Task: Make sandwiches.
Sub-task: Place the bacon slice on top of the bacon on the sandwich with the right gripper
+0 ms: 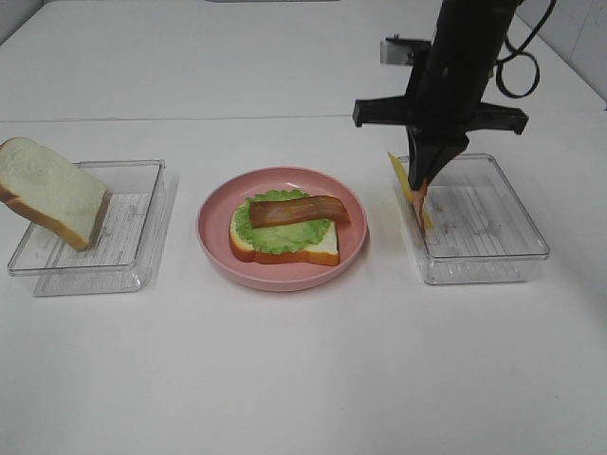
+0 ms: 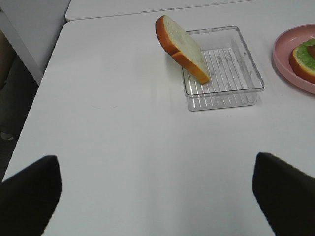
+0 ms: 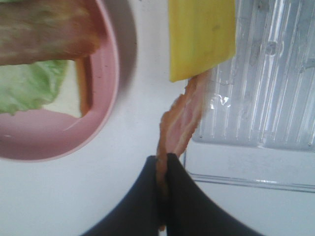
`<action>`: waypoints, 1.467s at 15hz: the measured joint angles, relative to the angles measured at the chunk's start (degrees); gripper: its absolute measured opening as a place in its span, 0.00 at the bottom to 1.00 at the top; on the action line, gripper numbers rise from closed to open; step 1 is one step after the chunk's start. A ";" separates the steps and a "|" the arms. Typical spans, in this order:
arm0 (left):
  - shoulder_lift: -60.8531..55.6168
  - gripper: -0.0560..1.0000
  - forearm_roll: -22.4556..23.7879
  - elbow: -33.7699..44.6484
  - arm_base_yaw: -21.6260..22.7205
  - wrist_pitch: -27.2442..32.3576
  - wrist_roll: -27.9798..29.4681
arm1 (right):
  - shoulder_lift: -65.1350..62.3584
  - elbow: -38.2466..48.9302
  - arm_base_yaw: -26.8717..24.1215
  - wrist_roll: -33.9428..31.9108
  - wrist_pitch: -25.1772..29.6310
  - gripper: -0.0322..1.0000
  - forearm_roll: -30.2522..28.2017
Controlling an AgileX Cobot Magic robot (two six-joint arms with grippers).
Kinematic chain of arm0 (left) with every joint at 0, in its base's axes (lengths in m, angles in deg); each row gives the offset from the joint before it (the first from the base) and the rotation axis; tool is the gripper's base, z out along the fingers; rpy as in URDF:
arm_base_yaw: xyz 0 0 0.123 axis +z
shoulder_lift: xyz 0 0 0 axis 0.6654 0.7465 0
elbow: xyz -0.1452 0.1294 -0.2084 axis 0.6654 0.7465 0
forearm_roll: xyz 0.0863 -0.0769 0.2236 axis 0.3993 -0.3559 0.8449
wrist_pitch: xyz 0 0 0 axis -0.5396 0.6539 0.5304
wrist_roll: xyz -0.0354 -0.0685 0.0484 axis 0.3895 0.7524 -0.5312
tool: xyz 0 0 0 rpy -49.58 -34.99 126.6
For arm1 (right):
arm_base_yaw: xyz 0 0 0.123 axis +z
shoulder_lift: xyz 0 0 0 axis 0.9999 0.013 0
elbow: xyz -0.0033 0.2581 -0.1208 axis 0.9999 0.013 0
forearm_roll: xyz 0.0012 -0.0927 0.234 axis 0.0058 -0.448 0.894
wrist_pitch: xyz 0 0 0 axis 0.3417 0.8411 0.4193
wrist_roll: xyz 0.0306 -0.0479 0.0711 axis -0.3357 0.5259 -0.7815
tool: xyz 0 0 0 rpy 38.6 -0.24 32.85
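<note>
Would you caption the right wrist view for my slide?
Right pincer pinches a bacon strip, cheese slice beyond, at tray edge.

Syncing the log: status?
Left gripper open, empty. Right gripper shut on bacon strip by clear tray. Cheese slice covers strip's far end.

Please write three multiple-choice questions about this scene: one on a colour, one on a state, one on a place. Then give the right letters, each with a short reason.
1. The plate is:
A) pink
B) blue
C) white

2. The right end effector is:
A) wide open
B) shut on a bacon strip
C) shut on nothing

3. The loose bread slice is:
A) flat on the plate
B) in the right end effector
C) leaning on the left tray

Answers:
1 A: the rim around the food is pink.
2 B: the right wrist view shows the fingers pinched on the strip's end.
3 C: the slice is tilted, with its lower end in the tray and its upper end over the rim.
</note>
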 joint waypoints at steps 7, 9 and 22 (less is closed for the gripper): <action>0.00 0.98 0.00 0.00 0.00 0.00 0.00 | -10.89 -0.40 0.00 1.32 0.17 0.05 10.37; 0.00 0.98 0.00 0.00 0.00 0.00 0.00 | -10.03 -0.40 0.34 6.25 -4.01 0.05 22.86; 0.00 0.98 0.00 0.00 0.00 0.00 0.00 | 7.91 -0.46 5.33 26.24 -14.32 0.05 51.51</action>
